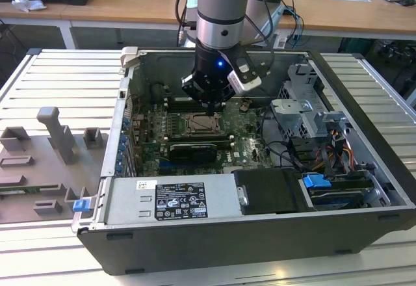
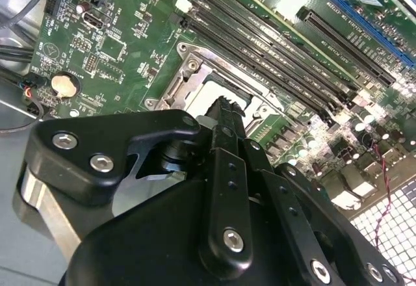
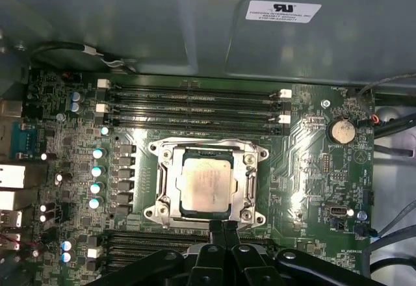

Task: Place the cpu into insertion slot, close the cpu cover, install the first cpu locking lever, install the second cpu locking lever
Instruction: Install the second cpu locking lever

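Though labelled, print unreadable: cpu seated.

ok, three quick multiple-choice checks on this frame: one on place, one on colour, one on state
1. Where is the gripper?
A. Over the grey fixture outside the case
B. Over the insertion slot, inside the computer case
C. Over the blue-tabbed drive bay

2. What colour is the circuit board around the slot?
A. Green
B. Red
C. White

3. How does the cpu cover stand?
A. Raised upright on its hinge
B. Lying loose outside the case
C. Down flat, framing the cpu

Answers:
1 B: in the exterior view the gripper hangs inside the computer case, right at the insertion slot.
2 A: the circuit board shows green in both wrist views.
3 C: in the first wrist view the cpu cover lies flat around the cpu, whose pale face shows through its window.
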`<state>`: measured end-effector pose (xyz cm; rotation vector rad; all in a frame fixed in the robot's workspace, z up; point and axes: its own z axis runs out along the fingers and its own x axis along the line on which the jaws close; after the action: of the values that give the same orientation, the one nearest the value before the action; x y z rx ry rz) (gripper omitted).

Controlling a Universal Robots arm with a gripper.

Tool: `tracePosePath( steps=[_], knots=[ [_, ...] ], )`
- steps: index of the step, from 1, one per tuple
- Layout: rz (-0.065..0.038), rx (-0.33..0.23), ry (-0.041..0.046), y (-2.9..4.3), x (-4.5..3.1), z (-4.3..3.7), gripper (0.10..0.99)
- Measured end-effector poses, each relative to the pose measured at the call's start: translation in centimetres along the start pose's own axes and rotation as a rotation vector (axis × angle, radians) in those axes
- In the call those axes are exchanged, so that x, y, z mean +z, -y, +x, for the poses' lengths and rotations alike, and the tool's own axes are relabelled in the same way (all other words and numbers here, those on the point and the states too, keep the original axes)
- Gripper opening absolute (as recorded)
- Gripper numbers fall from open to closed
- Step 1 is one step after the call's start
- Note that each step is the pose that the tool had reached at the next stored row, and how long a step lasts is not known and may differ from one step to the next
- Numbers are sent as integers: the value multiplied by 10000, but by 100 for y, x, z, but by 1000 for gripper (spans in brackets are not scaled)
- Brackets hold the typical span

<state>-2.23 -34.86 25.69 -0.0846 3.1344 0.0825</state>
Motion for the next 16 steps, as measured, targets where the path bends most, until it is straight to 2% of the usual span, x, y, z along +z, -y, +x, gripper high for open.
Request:
tracePosePath(
  steps=[5, 11, 16],
  knots=[
    [-1, 0, 0, 42, -1, 5, 106],
    [1, 0, -1, 56, -2, 6, 106],
    [-16, 1, -23, 91, 23, 8, 106]
  ],
)
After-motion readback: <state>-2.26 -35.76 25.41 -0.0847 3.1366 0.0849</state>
